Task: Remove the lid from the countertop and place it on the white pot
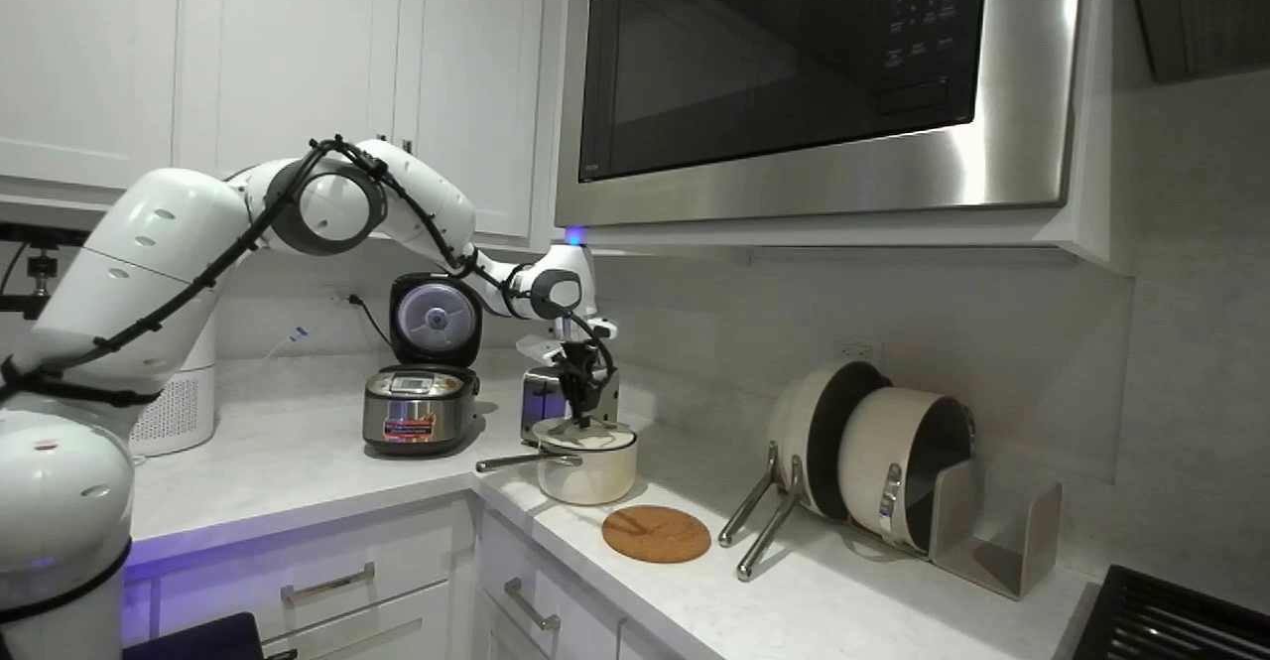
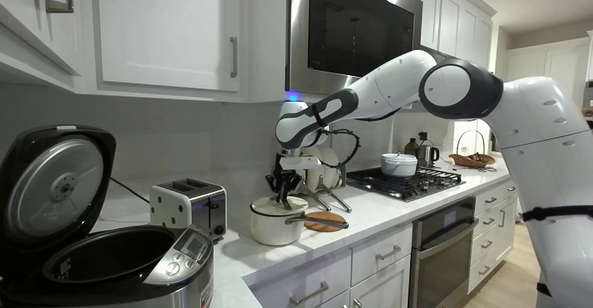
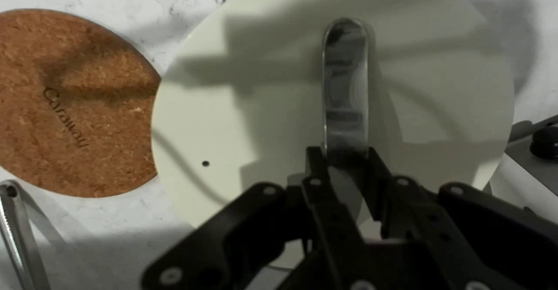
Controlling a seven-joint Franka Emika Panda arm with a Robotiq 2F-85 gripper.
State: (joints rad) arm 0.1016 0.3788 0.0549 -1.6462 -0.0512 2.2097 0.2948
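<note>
Evidently the lid [image 3: 279, 107] is at its goal: it lies over the mouth of the white pot [image 2: 275, 231], roughly centred in both exterior views and looking near level. Above it the end effector [image 3: 346, 157] points down and clasps the lid handle [image 3: 345, 80], one finger [image 3: 315, 165] against each long side, since this metal piece is narrow and raised, the only ready hold on a flat disc. Most of the lid handle shows beyond the fingertips in the wrist view, so the hold looks off-centre; a lift made this way would probably tip the lid. Whether it is seated all the way round I cannot tell.

The white pot stands on the tabletop [image 1: 853, 612] near the toaster [image 2: 187, 204], its long handle [image 1: 521, 461] reaching toward the front, presumably for an easy grab. Near it a cork trivet [image 1: 656, 534] lies flat, likely meant for hot cookware. Pans [image 1: 878, 462] stand on edge in a rack [image 1: 954, 516], which saves room.

I judge the placing all but done; what remains is to part the fingers evenly and rise straight, so the lid does not snag.
</note>
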